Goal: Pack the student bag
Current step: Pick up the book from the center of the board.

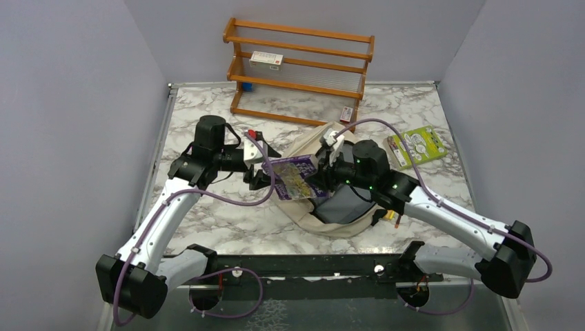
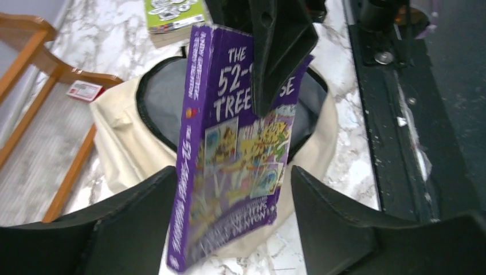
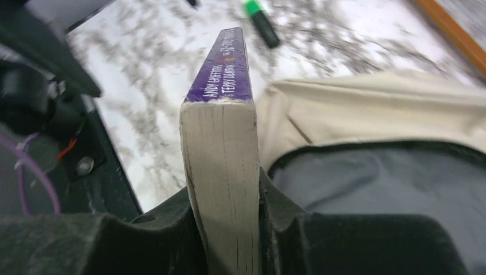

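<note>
Right claw (image 3: pixel 222 197) clamped on end of book (image 2: pixel 240 143). Left claw (image 2: pixel 232 175) released, fingers spread clear either side. Book's long axis runs straight out from right claw toward left. Bag (image 3: pixel 372 109) mouth gapes just beside and below right claw, the nearer arm.

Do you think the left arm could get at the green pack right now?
Probably not: the pack lies far right, beyond the bag and the right arm, which holds the book.
</note>
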Controlling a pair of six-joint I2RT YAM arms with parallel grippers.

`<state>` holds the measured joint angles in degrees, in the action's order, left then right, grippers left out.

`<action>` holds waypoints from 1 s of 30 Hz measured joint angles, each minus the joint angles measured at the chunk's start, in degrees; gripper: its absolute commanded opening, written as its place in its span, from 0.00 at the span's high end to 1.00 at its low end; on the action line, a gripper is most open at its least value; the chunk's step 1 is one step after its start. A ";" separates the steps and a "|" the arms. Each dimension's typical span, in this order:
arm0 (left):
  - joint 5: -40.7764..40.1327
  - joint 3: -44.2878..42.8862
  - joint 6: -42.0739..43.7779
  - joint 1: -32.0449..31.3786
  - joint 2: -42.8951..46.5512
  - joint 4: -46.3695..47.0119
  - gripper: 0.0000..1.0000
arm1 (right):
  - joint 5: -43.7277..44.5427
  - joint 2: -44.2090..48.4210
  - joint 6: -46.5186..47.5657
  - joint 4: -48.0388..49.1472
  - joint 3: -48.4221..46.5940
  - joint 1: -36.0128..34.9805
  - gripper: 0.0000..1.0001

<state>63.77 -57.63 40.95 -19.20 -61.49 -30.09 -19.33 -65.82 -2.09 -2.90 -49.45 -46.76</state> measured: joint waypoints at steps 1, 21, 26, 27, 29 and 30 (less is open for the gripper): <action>-0.42 0.17 -1.68 0.00 0.04 1.75 0.21 | 3.45 1.14 -2.01 -0.96 0.42 0.02 0.99; -39.08 -4.74 -50.62 -3.19 -12.66 20.35 0.01 | 24.15 6.56 -29.53 -15.96 -4.70 27.82 0.99; -48.74 -6.21 -50.80 -15.13 -15.26 18.38 0.01 | 8.98 4.94 -34.51 -17.00 -4.81 46.18 0.99; -50.69 -6.95 -50.53 -18.43 -16.00 17.99 0.01 | 6.21 4.81 -35.74 -16.94 -4.70 49.33 0.99; -53.37 -8.31 -50.10 -23.04 -17.35 17.88 0.01 | 2.82 4.81 -38.03 -16.70 -4.17 54.29 0.99; -55.17 -9.09 -49.72 -25.33 -18.32 17.79 0.01 | 1.84 4.87 -39.06 -16.63 -3.82 55.65 0.99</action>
<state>8.60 -66.72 -8.78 -44.53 -79.81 -12.29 -17.50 -60.95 -41.15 -19.53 -53.28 8.88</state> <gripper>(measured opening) 0.987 0.287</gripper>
